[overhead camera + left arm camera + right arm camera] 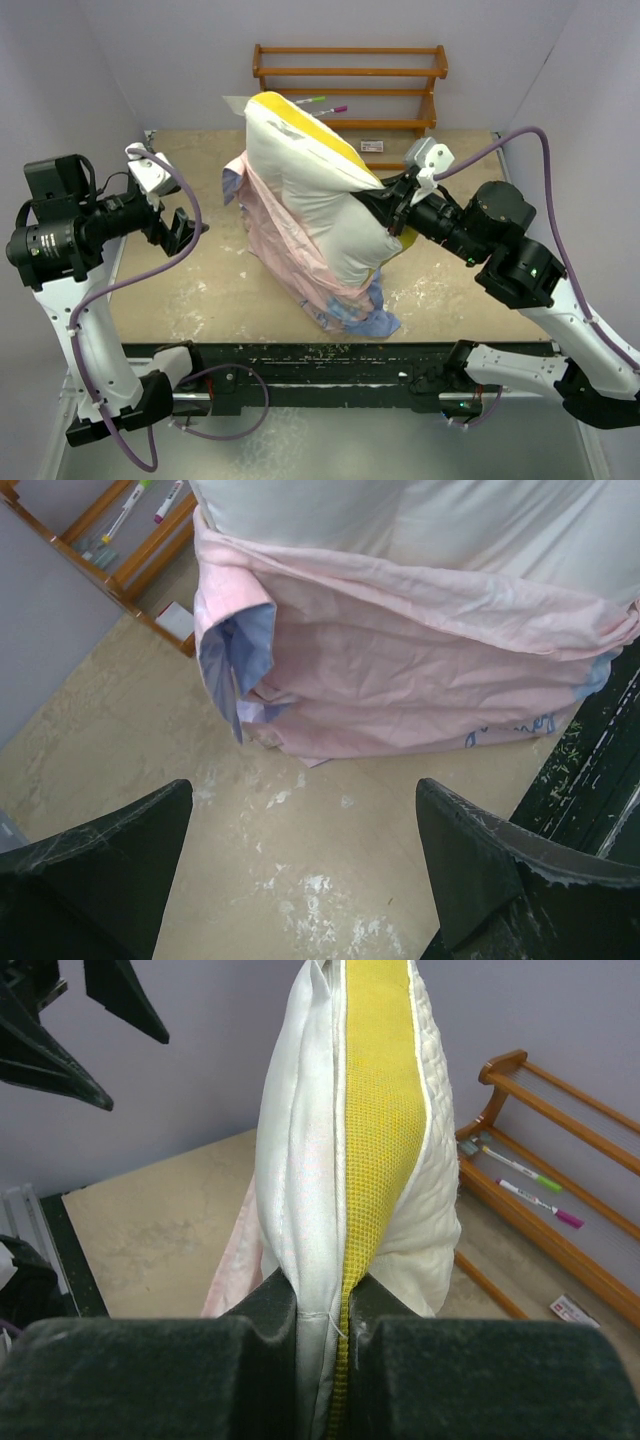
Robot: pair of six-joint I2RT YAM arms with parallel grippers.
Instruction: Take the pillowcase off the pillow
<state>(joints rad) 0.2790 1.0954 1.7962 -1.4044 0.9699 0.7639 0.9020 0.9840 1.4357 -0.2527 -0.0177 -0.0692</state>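
Right wrist view: right gripper [322, 1305] clenched on the pillow [300, 1160], at its yellow band [375, 1160]. Left wrist view: left gripper [305, 810] released, facing the pink pillowcase [420, 680] bunched low, mid tabletop [120, 720].

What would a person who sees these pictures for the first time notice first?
A big cream-white pillow stands on end in the middle of the table, its pink-lined pillowcase bunched around its lower half. The right arm's fingers pinch its yellow side band; on the left, the left arm's fingers are open, apart from the fabric.
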